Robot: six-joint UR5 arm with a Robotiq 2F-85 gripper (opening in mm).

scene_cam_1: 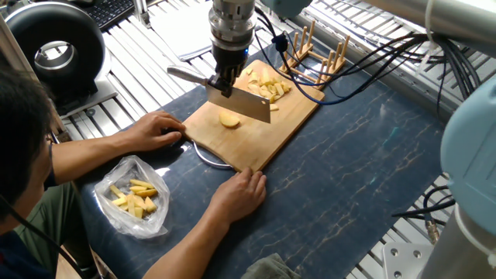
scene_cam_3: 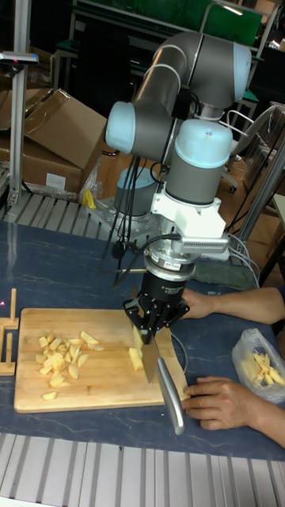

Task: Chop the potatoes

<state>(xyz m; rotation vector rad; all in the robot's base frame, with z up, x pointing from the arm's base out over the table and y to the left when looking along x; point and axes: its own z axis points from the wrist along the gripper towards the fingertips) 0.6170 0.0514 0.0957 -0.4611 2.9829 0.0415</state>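
Note:
A wooden cutting board (scene_cam_1: 273,133) (scene_cam_3: 103,384) lies on the dark mat. One rounded pale potato chunk (scene_cam_1: 229,119) (scene_cam_3: 134,358) sits at its middle. A pile of chopped potato pieces (scene_cam_1: 265,85) (scene_cam_3: 62,355) lies at the board's far end. My gripper (scene_cam_1: 221,80) (scene_cam_3: 155,321) is shut on a cleaver (scene_cam_1: 243,105) (scene_cam_3: 150,358). The blade hangs a little above the chunk, apart from it, and the handle (scene_cam_1: 184,75) (scene_cam_3: 172,400) points off to the person's left.
A person's hands (scene_cam_1: 159,128) (scene_cam_1: 242,194) rest at the board's near corners. A clear plastic bag (scene_cam_1: 134,198) (scene_cam_3: 260,366) holds yellow pieces. A wooden rack (scene_cam_1: 324,58) stands behind the board. A black round device (scene_cam_1: 54,46) sits at the back left.

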